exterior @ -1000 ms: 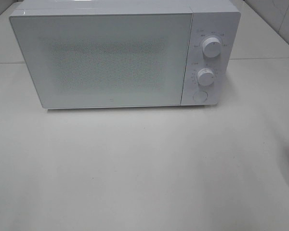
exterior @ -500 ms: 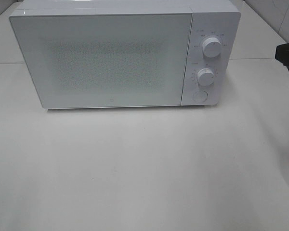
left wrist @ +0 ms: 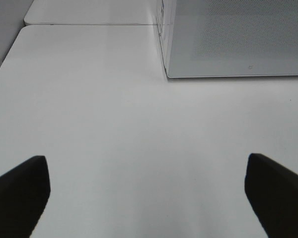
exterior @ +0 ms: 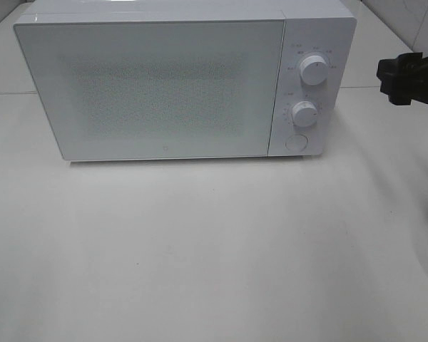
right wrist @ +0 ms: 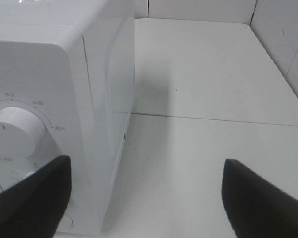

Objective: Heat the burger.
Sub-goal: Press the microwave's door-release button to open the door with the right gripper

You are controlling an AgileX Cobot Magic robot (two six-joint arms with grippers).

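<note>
The burger is out of view. A white microwave (exterior: 157, 85) stands at the back of the table with its frosted door closed, so nothing inside shows. My right gripper (exterior: 386, 78) hangs open just right of the microwave, level with the upper knob (exterior: 313, 70). In the right wrist view the gripper (right wrist: 146, 208) faces the microwave's right front corner (right wrist: 89, 74) and that knob (right wrist: 15, 131), with nothing held. My left gripper (left wrist: 146, 198) is open over bare table, short of the microwave's left front corner (left wrist: 238, 39).
On the control panel a second knob (exterior: 304, 114) sits below the first, above a round button (exterior: 295, 142). The white table (exterior: 214, 249) stretches in front. Tiled walls (exterior: 414, 21) rise at the back right, and a table seam (right wrist: 213, 120) runs behind the microwave.
The right gripper has come into the exterior view from the right edge and moved left toward the microwave's control panel. The microwave has not moved.
</note>
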